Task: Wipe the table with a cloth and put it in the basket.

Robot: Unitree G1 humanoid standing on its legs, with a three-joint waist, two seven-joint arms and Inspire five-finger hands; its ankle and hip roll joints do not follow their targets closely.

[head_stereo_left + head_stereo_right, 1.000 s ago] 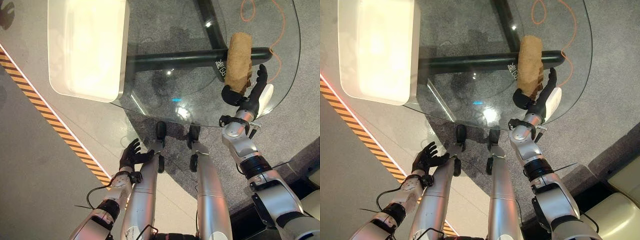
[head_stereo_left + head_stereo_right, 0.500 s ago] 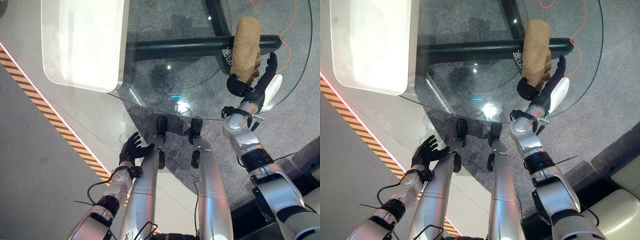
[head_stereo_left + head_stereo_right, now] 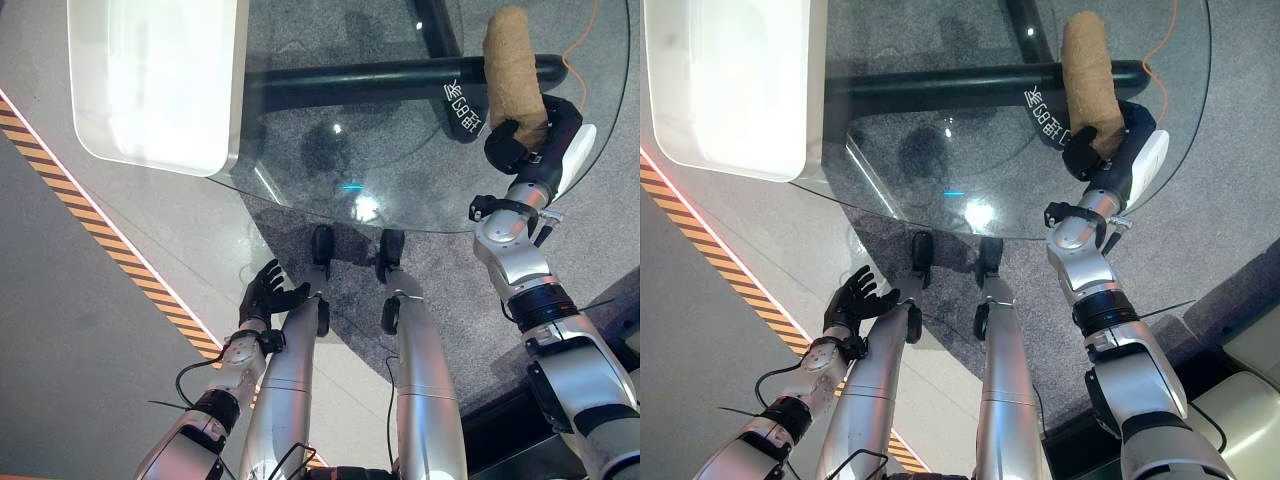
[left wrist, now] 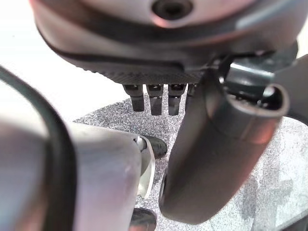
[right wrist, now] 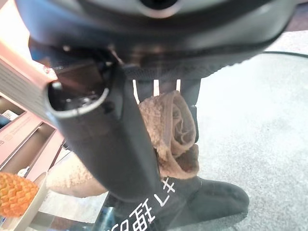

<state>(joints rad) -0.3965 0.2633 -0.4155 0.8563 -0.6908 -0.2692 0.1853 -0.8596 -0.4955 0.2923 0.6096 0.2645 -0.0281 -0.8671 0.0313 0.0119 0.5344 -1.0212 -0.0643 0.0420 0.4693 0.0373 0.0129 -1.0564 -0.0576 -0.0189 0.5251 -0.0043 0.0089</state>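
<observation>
Progress: the cloth is on the glass desk with the right robot hand on its near end, so I judge the grasp to be under way; the wiping has not begun.
Left to do: finish the grasp, wipe the glass, then carry the cloth to the basket, which sits on the far left of the desk, well apart from the cloth.
Cloth: a brown rolled bundle lying near-to-far at the desk's right side, over the dark bar of the desk's frame seen through the glass.
Right robot hand: curled round the cloth's near end; its wrist view shows the thumb across the roll and the fingers closing behind it.
Left robot hand: low at the near left, off the desk, fingers spread and relaxed, holding nothing.
</observation>
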